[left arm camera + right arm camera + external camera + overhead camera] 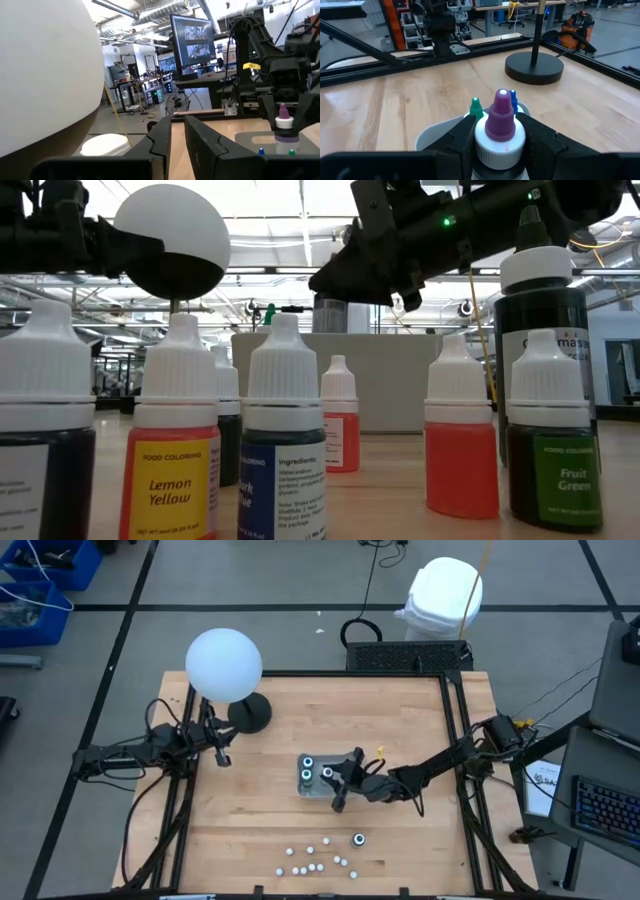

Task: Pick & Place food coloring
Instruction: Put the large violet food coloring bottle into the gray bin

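The food coloring is a set of small bottles. Several white-capped ones (315, 860) and a dark one (359, 838) stand on their bases near the table's front edge. Two more (308, 762) stand in the grey tray (303, 787) at mid-table. My right gripper (500, 145) is over that tray, shut on a white bottle with a purple tip (500, 117), beside a green tip (476, 106) and a blue tip (513, 98). My left gripper (177, 142) waits at the table's left by the lamp, its fingers a narrow gap apart with nothing between them. My right gripper pinches the purple-tipped bottle by its white collar (500, 142), one finger on each side. The fingers (540, 142) reach in nearly level from the table's right side. The bottle stands upright between them over the tray; the fingers hide its base.
A lamp with a white ball shade (224, 664) and a black round foot (250, 713) stands at the table's far left. In the low view, labelled bottles such as Lemon Yellow (180, 470) and Fruit Green (553, 455) crowd the front edge. Bare wood lies between tray and front row.
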Controlling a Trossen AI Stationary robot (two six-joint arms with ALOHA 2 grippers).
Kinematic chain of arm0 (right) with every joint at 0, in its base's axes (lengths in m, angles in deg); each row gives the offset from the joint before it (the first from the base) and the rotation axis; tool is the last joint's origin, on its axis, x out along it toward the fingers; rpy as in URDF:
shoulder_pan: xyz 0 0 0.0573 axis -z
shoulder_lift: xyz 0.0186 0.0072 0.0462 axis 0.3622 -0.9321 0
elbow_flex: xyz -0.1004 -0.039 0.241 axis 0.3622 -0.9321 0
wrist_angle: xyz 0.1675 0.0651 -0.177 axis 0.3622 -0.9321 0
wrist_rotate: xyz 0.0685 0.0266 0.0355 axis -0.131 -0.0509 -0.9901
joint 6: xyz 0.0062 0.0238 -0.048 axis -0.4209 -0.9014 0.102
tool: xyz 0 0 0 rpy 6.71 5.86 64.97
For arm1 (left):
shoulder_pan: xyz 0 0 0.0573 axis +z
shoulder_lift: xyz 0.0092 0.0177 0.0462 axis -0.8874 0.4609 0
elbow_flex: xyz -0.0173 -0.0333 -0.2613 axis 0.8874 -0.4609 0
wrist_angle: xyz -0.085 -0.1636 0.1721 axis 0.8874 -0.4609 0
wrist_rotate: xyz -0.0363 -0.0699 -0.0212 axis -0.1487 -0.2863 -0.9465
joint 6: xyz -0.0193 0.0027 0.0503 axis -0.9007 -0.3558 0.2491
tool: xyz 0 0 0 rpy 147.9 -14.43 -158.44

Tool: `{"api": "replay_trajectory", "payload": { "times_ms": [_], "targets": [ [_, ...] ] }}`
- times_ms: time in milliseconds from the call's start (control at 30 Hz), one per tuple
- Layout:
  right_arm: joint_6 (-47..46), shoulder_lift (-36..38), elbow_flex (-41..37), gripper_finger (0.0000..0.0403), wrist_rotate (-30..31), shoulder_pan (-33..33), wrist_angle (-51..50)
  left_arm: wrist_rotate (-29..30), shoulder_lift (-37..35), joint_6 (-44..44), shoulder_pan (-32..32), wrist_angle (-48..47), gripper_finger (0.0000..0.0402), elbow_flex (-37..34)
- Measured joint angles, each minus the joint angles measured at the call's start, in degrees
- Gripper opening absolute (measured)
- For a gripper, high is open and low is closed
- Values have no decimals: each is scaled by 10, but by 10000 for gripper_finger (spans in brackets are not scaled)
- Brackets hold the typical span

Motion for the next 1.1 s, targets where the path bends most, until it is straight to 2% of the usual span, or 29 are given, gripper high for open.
{"api": "replay_trajectory", "payload": {
  "times_ms": [300,700,1100],
  "targets": [
    [14,0,0,116,1,4,0,0,0,-16,0,-6,63,0],
    [30,-2,1,117,2,52,-4,0,0,-26,0,-9,63,0],
    [-11,-81,1,118,0,76,49,0,0,-26,0,-9,63,0]
  ]
}}
